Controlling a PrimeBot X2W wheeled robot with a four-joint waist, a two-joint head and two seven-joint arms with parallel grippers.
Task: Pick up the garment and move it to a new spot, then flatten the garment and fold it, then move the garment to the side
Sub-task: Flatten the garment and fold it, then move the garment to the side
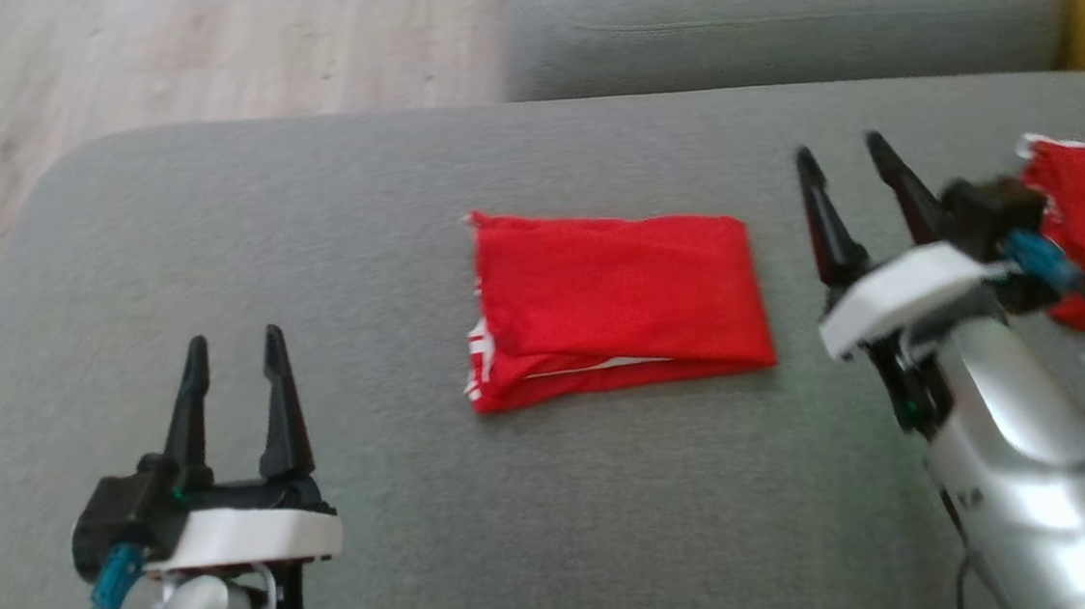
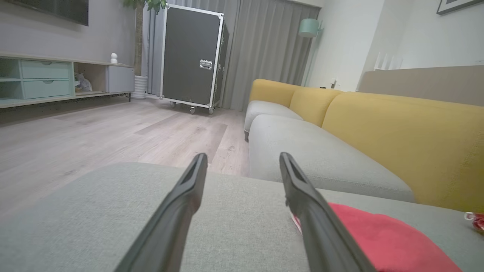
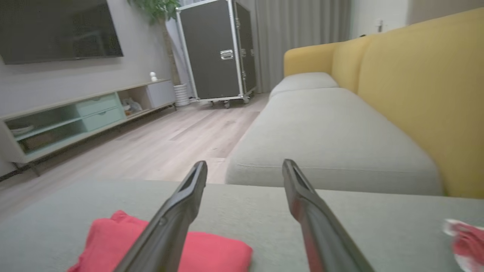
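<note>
A folded red garment lies mid-frame on a grey cushion. The left gripper, lower left, and the right gripper, at right, are both released, apart from it.

A home living room: yellow-backed sofa, wall television, low media cabinet, curtains.

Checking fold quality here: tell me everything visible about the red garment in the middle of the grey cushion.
The red garment is folded into a compact rectangle of soft, thin-looking fabric, layers stacked. White stripes show at its left end and a white line along its near edge. It lies flat, long side across the head view, on the grey cushion. Nothing else touches it: the left gripper and right gripper, both open, stand clear on either side.
</note>
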